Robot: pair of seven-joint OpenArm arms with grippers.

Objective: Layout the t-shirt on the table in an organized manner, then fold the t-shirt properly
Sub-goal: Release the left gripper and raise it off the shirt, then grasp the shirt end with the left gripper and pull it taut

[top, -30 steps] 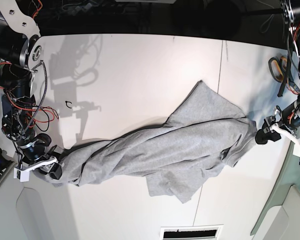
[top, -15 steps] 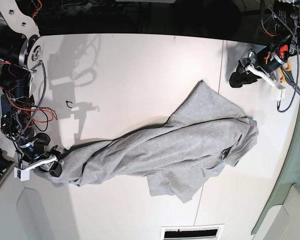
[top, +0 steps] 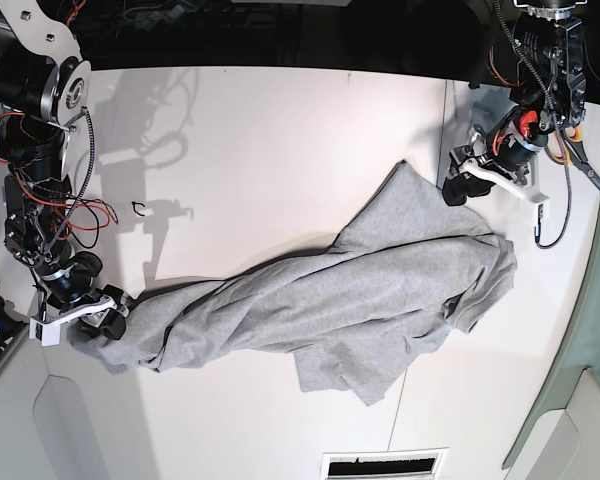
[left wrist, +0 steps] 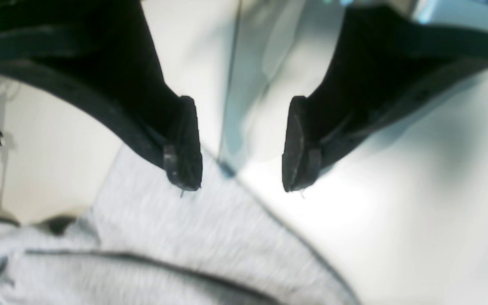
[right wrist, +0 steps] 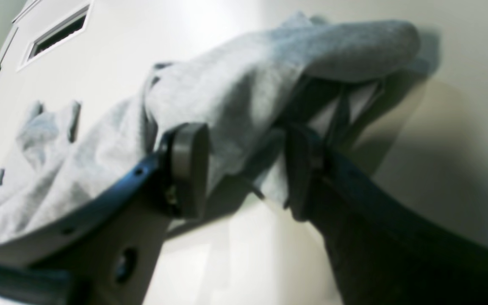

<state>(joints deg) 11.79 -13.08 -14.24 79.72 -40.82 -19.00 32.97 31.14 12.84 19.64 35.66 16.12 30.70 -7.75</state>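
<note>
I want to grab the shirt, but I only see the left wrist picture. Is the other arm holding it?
Observer: No. The right gripper has nothing gripped between its jaws.
Operator: Is the shirt flat?
Observer: No. The base view shows it lying in a long crumpled band across the table.
Operator: Where is my gripper?
Observer: The left gripper is open above the shirt's opposite end, far from the right gripper.

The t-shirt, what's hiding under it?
Under the t-shirt only the white table shows around its edges. The bunched cloth covers whatever lies beneath it.
</note>
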